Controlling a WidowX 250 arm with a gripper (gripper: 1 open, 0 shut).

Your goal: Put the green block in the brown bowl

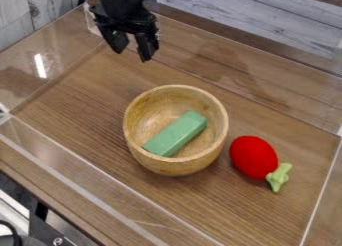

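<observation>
Looks down at an angle on a wooden table (pixel 60 105), with the far side toward the top. Near the middle, a little toward the near side, shows a brown bowl (pixel 131 128), round, thick-rimmed and upright, with visible wood grain. Inside, surrounded by the bowl's wall, shows the green block (pixel 174 135), long and plain, with rounded corners. Runs at a slant, from the near left to the far right of the bowl's hollow. Appears to lie within the rim all the way along, with no end poking out over the edge. Hard to tell how much of the underside touches the bottom and how much leans on the wall.

To the right of the bowl, just beside and apart from it, shows a red toy (pixel 253 157) with a green stem pointing near and right. Plays no part in the task.

At the far left, well apart from the bowl, shows the dark gripper (pixel 130 51), fingers pointing down and spread wide, with nothing held between them and no contact with the block.

Judging by this layout, looks finished: block in the bowl, and gripper free of it. Seems to leave nothing to place or correct; at most, calls for keeping the arm away from the bowl.
</observation>
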